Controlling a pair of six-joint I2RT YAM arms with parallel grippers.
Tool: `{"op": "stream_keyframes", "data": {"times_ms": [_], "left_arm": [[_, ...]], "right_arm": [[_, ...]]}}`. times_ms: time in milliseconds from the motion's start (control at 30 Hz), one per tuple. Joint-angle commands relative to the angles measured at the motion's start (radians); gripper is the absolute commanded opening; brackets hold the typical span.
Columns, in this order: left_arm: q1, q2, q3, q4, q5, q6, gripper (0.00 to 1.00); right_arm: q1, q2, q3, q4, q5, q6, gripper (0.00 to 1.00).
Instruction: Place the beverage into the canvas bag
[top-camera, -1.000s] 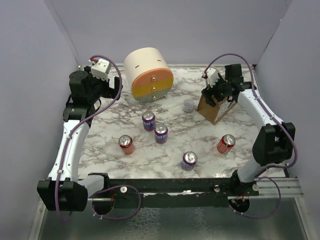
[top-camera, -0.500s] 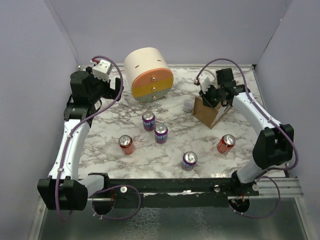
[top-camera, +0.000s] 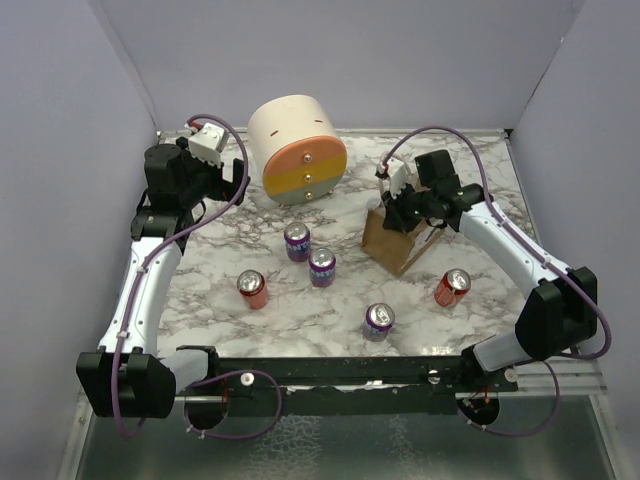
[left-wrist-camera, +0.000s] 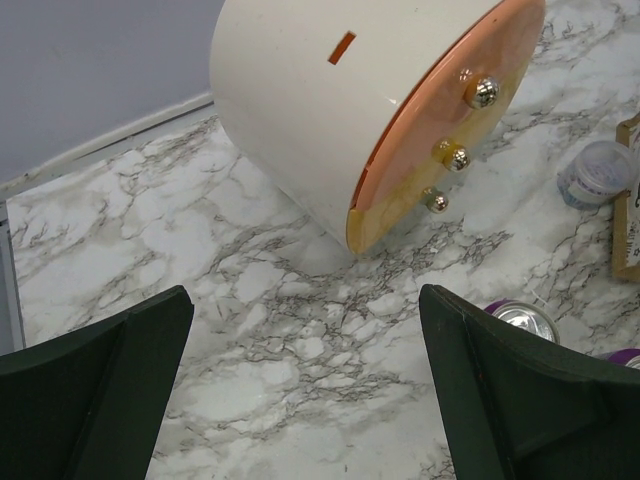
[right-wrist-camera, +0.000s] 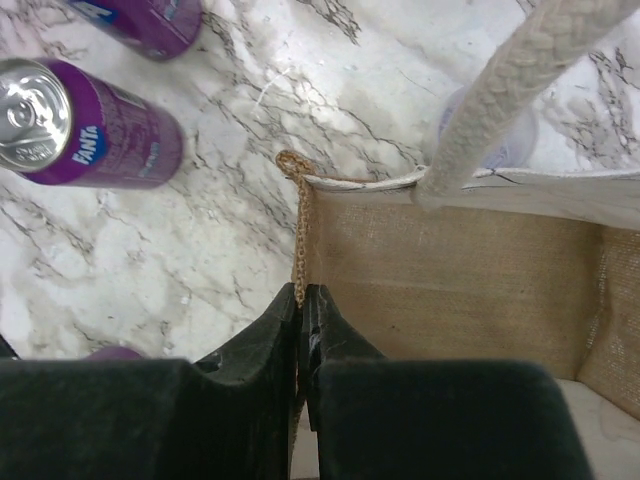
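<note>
- On the right half of the marble worktop (top-camera: 215, 305), the canvas bag (top-camera: 392, 240) sits with its mouth up, in front of and to the right of the cream cylinder (top-camera: 297, 150).
- The right tool (right-wrist-camera: 302, 300) reaches down onto the bag's top edge. Its fingers are pressed together, pinching the bag's wall right at a stitched corner seam.
- A cream rope handle (right-wrist-camera: 510, 80) arches up from the rim just beyond that pinch.
- Whether the bag's base rests flat or is tipped cannot be told from above.
- The left tool (left-wrist-camera: 305, 330) hovers over the far left of the worktop with its fingers spread wide, holding nothing, facing the cylinder's orange-and-yellow face and its three metal knobs (left-wrist-camera: 452, 155).
- Three purple cans (top-camera: 322, 266) stand upright near the middle: two close together just left of the bag, the third nearer the front edge.
- Two red cans (top-camera: 452, 287) stand apart, one front-right of the bag, one to the left of the purple pair.
- A small lidded cup (left-wrist-camera: 597, 172) sits just beside the bag's far side.
</note>
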Motion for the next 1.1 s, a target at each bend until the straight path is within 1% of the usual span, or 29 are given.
{"op": "stream_keyframes", "data": {"times_ms": [0,267,400,567,767,800,900,933,1067], "left_arm": [[0.004,-0.017,-0.018,0.033,0.021,0.005,0.99],[0.005,-0.013,-0.023,0.037,0.018,0.013,0.99],[0.004,-0.010,-0.028,0.036,0.028,0.013,0.99],[0.005,0.004,-0.026,0.034,0.046,0.019,0.99],[0.005,0.008,-0.040,0.034,0.090,0.032,0.99],[0.005,0.009,-0.042,0.032,0.101,0.036,0.99],[0.004,0.011,-0.047,0.030,0.131,0.043,0.99],[0.005,0.013,-0.048,0.030,0.138,0.043,0.99],[0.005,0.016,-0.046,0.027,0.158,0.049,0.99]], "right_arm": [[0.035,0.002,-0.011,0.099,-0.046,0.140,0.07],[0.100,0.026,-0.032,0.237,0.011,0.247,0.10],[0.123,0.068,-0.011,0.254,0.058,0.284,0.11],[0.136,0.069,-0.006,0.279,0.056,0.288,0.18],[0.138,0.048,0.005,0.264,0.047,0.231,0.39],[0.138,0.040,0.004,0.258,0.051,0.222,0.44],[0.138,-0.004,-0.005,0.249,0.021,0.180,0.70],[0.138,-0.018,-0.003,0.237,0.009,0.164,0.75],[0.138,-0.080,0.012,0.197,0.011,0.115,0.80]]}}
